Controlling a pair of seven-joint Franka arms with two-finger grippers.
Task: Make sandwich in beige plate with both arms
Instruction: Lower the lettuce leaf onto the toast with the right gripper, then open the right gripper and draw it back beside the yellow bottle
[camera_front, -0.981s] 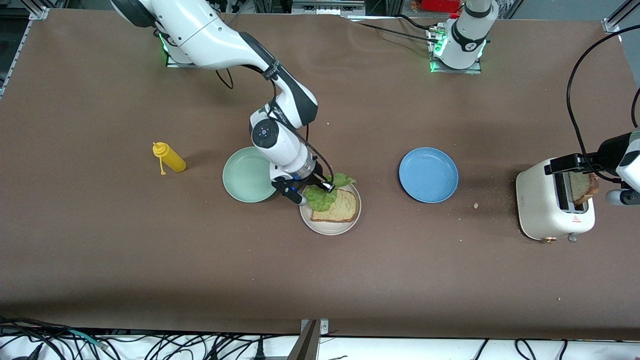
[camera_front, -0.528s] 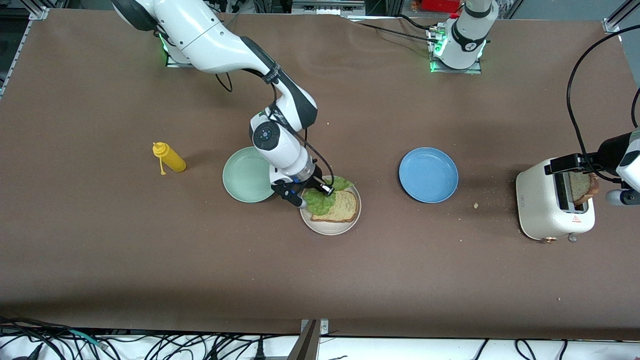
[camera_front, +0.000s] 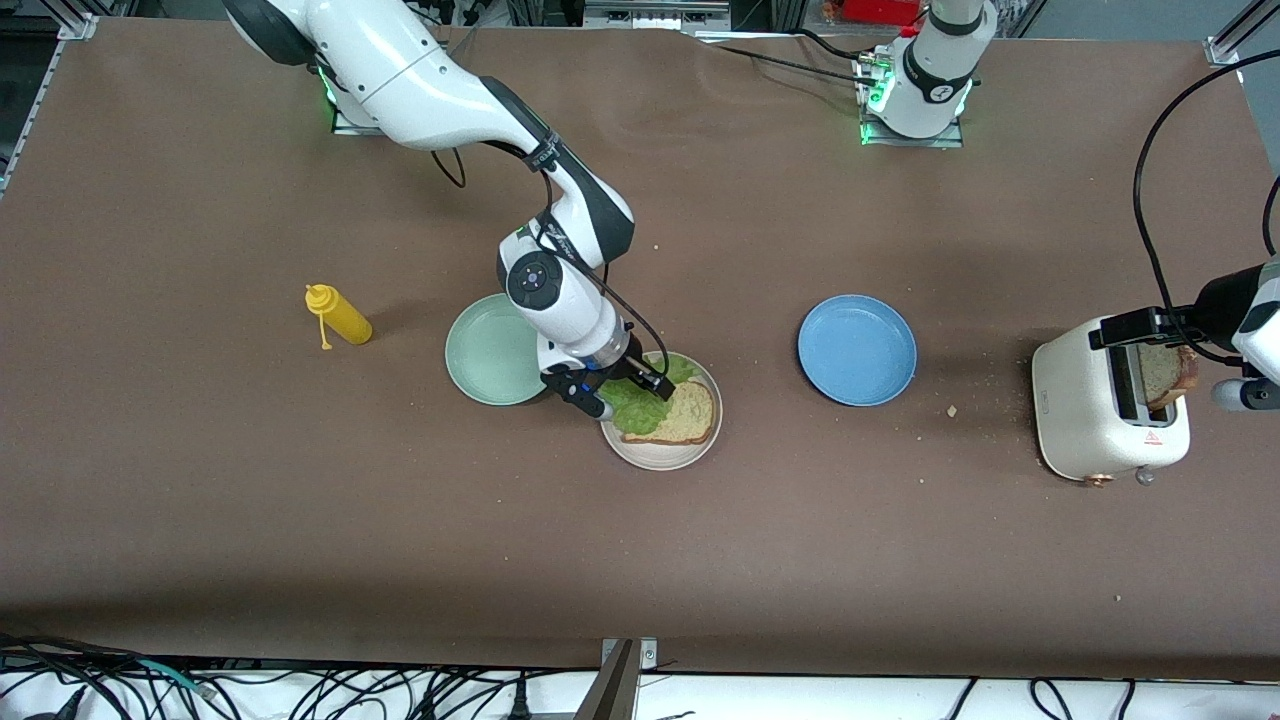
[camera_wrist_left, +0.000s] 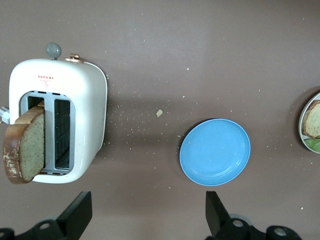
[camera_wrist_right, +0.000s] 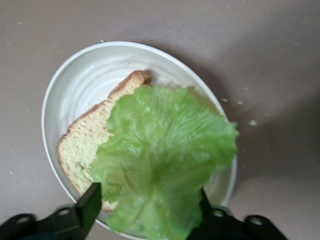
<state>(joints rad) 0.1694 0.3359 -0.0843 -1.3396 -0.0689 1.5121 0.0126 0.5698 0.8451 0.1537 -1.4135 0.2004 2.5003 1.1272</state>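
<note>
The beige plate (camera_front: 655, 455) lies mid-table and holds one slice of brown bread (camera_front: 690, 415). My right gripper (camera_front: 632, 397) is low over the plate. Its fingers are set wide and let go of a green lettuce leaf (camera_front: 635, 395) that drapes over the bread. The right wrist view shows the leaf (camera_wrist_right: 165, 150) between the fingers of the right gripper (camera_wrist_right: 147, 205), over the bread (camera_wrist_right: 85, 145) and the plate (camera_wrist_right: 75, 85). A second slice (camera_front: 1165, 375) sticks out of the white toaster (camera_front: 1090, 410). My left gripper (camera_wrist_left: 147, 220) is open and empty over the table beside the toaster (camera_wrist_left: 85, 100) and its slice (camera_wrist_left: 25, 150).
A mint-green plate (camera_front: 490, 350) lies beside the beige plate on the side toward the right arm's end. A blue plate (camera_front: 857, 350) lies between the beige plate and the toaster. A yellow mustard bottle (camera_front: 340, 318) lies toward the right arm's end. Crumbs lie near the toaster.
My right gripper has lowered the lettuce leaf onto the bread, and the leaf now lies inside the plate's rim. The left arm has not moved.
</note>
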